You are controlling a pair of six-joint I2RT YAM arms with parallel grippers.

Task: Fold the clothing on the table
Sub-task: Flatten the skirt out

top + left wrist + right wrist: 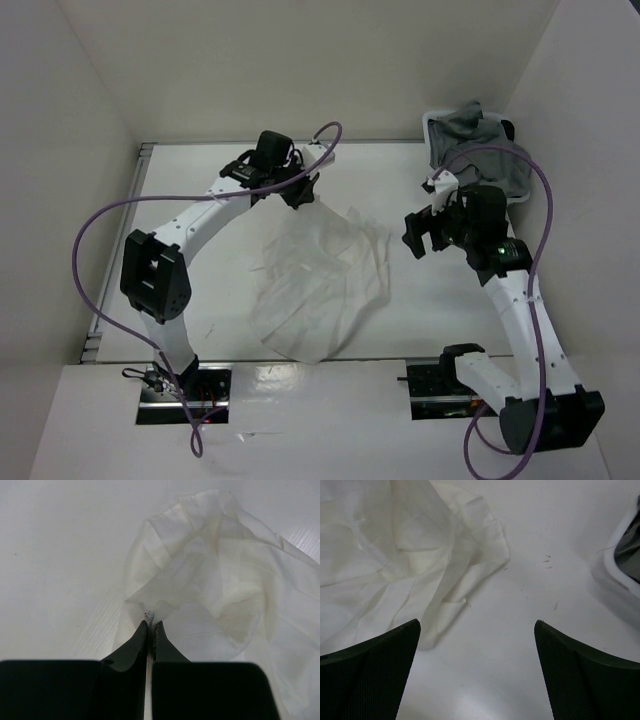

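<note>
**Location.** The skirt (pixel 315 290) lies crumpled in the middle of the table (pixel 200 190). It spreads from a narrow far end by the left gripper (pixel 300 190) to a wider hem at the near edge. Its right edge is bunched into loose ridges.

**End effectors.** The left gripper has its fingers (pixel 135 647) pressed together. They pinch a thin edge of cloth at the far-left end of the skirt, and the fabric draws up towards the tips. The right gripper (pixel 425 235) is spread wide and holds nothing. It hangs over bare table just right of the skirt, between the skirt and the bin (pixel 440 135) of grey garments (pixel 475 130) at the far right.

**Handling properties (judged).**
- Light: one pinch should lift a whole corner.
- Soft and limp: the cloth will sag and drape and will not hold a shape when it is moved.
- Thin and half-transparent: layers are hard to tell apart, so a grip may catch one layer or several.
- Slides easily on the smooth tabletop, so dragging is likely to undo the pleats.

**Where to take hold.** Take the cloth at an edge or corner, not at mid-panel. The rumpled right edge nearest the right gripper (pixel 476 625) offers a raised fold (pixel 470 555), which is easier to take than flat cloth. Holding two well-separated points should keep the cloth taut.
</note>
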